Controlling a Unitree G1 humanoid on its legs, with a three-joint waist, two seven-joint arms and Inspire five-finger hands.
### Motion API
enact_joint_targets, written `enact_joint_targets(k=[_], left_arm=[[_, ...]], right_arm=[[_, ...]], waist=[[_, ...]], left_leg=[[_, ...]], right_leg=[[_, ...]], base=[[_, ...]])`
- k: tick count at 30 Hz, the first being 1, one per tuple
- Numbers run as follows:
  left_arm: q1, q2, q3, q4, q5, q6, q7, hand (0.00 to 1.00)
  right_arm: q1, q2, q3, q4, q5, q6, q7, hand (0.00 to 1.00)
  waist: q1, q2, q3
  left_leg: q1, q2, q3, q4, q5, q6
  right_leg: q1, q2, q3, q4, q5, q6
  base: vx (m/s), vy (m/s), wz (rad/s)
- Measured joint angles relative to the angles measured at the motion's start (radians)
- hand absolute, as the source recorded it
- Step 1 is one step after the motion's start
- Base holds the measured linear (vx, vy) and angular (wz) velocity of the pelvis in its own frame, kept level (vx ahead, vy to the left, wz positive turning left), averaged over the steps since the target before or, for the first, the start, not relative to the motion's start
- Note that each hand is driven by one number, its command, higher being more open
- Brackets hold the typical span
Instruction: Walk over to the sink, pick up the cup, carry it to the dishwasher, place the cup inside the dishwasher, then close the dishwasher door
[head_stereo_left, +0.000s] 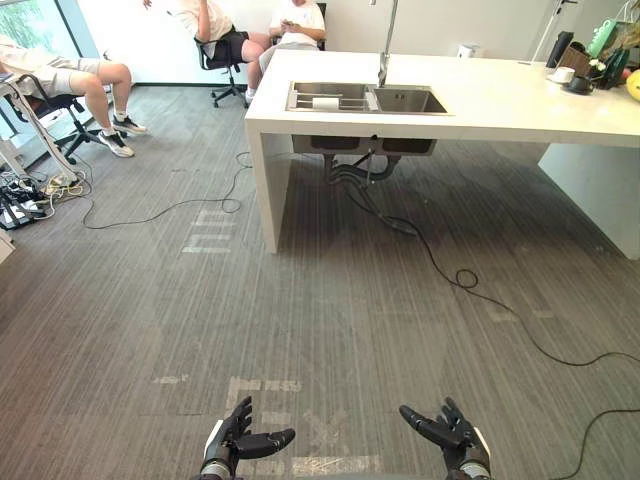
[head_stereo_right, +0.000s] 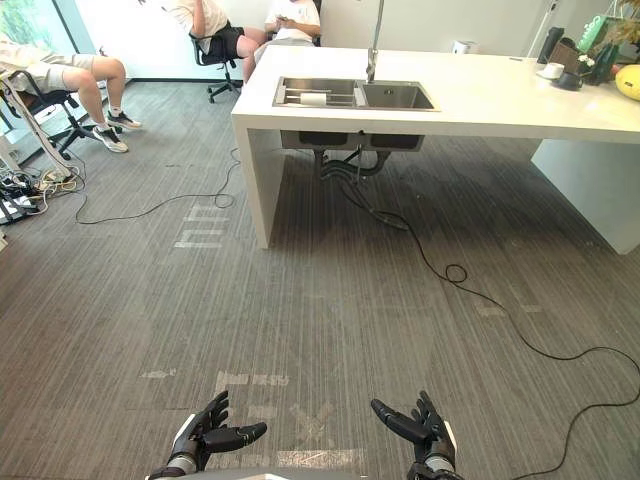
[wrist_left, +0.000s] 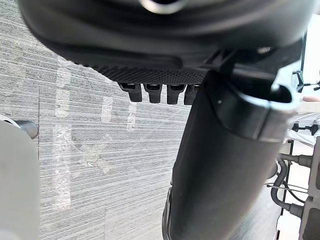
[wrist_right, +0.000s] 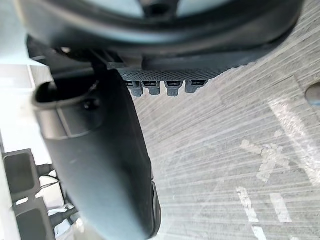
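The left robot hand (head_stereo_left: 232, 443) and the right robot hand (head_stereo_left: 455, 437) hang low over the grey floor (head_stereo_left: 330, 320), fingers loosely spread and holding nothing. Well ahead of both, the white cup (head_stereo_left: 325, 102) lies in the left basin of the sink (head_stereo_left: 405, 100), which is set in the white surface (head_stereo_left: 500, 105).

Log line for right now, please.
phase: approach | left hand: open, empty | right hand: open, empty | sink: ahead, not reached | white item in its left basin, possibly the cup
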Motion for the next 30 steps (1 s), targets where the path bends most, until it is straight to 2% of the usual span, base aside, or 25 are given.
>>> enact_joint_targets(k=[8, 30], left_arm=[[-0.006, -0.016, 0.000, 0.000, -0.003, -0.003, 0.002, 1.00], [0.008, -0.012, 0.010, -0.034, -0.047, -0.014, 0.023, 1.00]], right_arm=[[0.004, -0.001, -0.008, 0.001, 0.000, 0.000, 0.002, 1.00], [0.005, -0.018, -0.007, -0.024, -0.009, 0.000, 0.005, 1.00]], waist=[[-0.006, 0.015, 0.009], [-0.002, 0.013, 0.021]], left_leg=[[0.007, 0.009, 0.020, 0.000, 0.000, 0.000], [0.008, 0.012, 0.016, 0.000, -0.001, -0.001]], right_leg=[[0.001, 0.011, 0.020, -0.005, 0.004, -0.006], [0.001, 0.013, 0.020, -0.004, 0.003, -0.008]], base=[[-0.02, -0.027, -0.07], [-0.01, -0.005, -0.01]])
